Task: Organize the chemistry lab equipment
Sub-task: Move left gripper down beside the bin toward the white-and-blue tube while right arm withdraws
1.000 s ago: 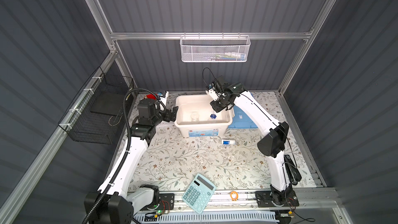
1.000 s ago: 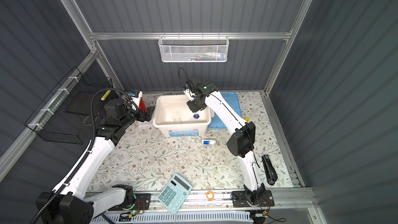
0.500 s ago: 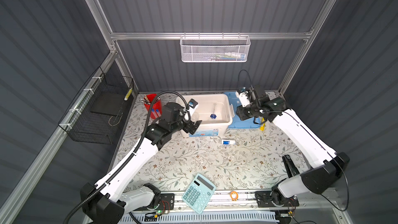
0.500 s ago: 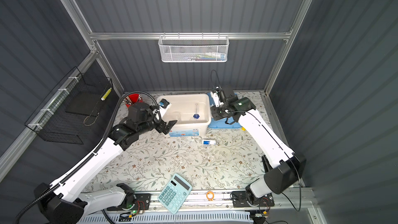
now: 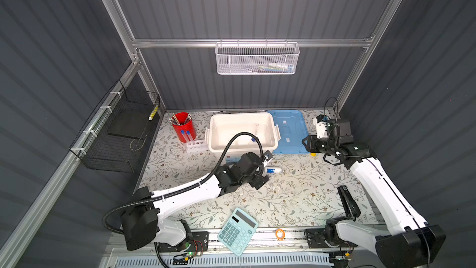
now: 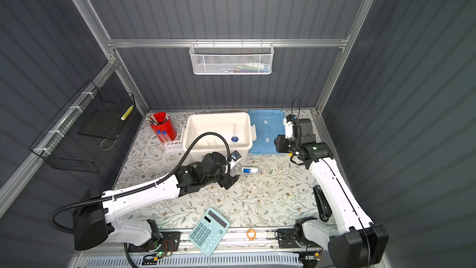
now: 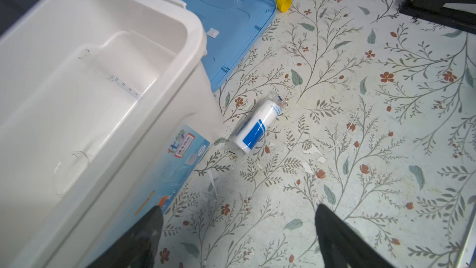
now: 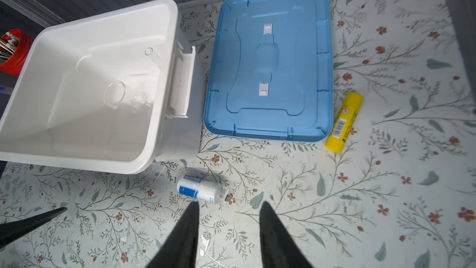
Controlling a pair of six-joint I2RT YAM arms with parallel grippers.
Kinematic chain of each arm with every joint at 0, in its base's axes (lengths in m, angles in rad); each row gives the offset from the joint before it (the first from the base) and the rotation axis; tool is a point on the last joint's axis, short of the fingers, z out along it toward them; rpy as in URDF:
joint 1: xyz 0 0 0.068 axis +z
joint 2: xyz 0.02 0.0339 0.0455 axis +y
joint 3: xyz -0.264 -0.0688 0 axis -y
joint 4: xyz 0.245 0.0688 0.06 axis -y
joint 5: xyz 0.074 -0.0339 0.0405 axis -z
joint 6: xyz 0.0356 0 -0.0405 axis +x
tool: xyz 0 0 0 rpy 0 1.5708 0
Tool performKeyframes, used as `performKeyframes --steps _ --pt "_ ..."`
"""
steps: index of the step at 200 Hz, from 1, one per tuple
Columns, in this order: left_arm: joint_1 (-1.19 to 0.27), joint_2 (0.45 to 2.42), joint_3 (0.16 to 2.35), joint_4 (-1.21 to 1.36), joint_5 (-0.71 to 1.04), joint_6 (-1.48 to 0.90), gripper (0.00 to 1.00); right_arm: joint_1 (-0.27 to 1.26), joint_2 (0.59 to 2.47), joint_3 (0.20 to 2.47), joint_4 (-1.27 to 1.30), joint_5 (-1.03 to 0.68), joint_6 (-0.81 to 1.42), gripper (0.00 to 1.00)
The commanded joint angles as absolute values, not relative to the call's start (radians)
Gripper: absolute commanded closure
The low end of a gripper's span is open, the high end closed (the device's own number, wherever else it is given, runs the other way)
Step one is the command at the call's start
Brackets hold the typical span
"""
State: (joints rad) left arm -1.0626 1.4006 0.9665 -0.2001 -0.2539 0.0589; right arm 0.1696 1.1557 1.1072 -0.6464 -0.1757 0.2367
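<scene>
Left gripper [image 7: 238,207]: jaws wide apart, empty, above the floral mat [image 7: 360,125].
Right gripper [image 8: 229,204]: jaws partly apart, empty.
Blue-white labelled vessel [image 7: 255,127]: on its side on the mat, just beside the white bin [image 5: 242,116].
In bin: slim cylinder on blue hexagonal foot [image 6: 234,138]; clear beaker [image 8: 114,94].
Two blue-capped test tubes [image 5: 186,135]: in rack [image 5: 197,146].
</scene>
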Motion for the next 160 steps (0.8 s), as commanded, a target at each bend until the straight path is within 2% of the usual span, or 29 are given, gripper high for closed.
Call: performKeyframes --steps 1,53,105,160 --pt "-1.080 1.412 0.896 -0.063 -0.347 -0.109 0.08 0.147 1.134 1.051 -0.585 -0.262 0.275 0.59" --pt "-1.080 1.446 0.762 0.133 -0.392 -0.239 0.07 0.117 1.159 1.008 -0.543 -0.319 0.276 0.59" --pt "-1.080 1.554 0.694 0.320 -0.364 -0.161 0.07 0.106 1.175 0.980 -0.500 -0.324 0.284 0.59" --pt "-1.080 1.672 0.576 0.673 -0.379 -0.033 0.07 0.091 1.181 0.963 -0.479 -0.324 0.273 0.59"
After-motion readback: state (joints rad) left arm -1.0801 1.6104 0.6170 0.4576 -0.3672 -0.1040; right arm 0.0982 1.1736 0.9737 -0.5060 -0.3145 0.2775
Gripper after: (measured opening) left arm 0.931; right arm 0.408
